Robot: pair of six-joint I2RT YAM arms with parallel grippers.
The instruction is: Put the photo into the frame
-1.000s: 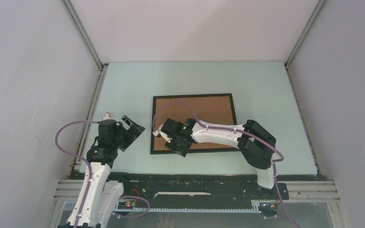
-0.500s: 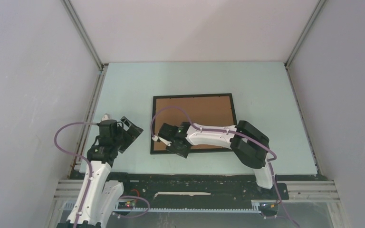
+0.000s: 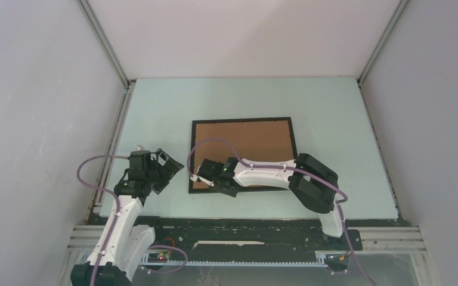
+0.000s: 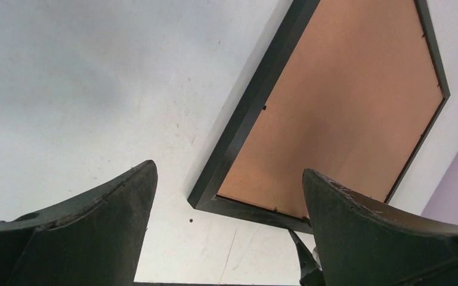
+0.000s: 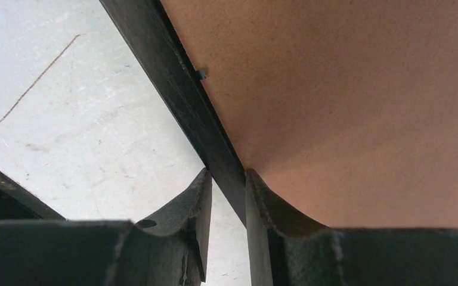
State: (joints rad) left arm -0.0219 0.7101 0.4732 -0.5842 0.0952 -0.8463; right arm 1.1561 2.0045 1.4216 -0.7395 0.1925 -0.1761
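My arms are white shells with chunky black joints, a purple cable looping off each one, and my black fingers look pretty scuffed along the edges.

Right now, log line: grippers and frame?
left gripper open, hovering beside frame | right gripper astride frame's front rail, grip unclear | cardboard backing up | photo unseen

The frame is a large black rectangle with thin edges. It lies flat and back side up, about midway across the pale table, with its long sides running left to right. A plain brown backing board fills its opening inside the raised rim, where small tabs show.
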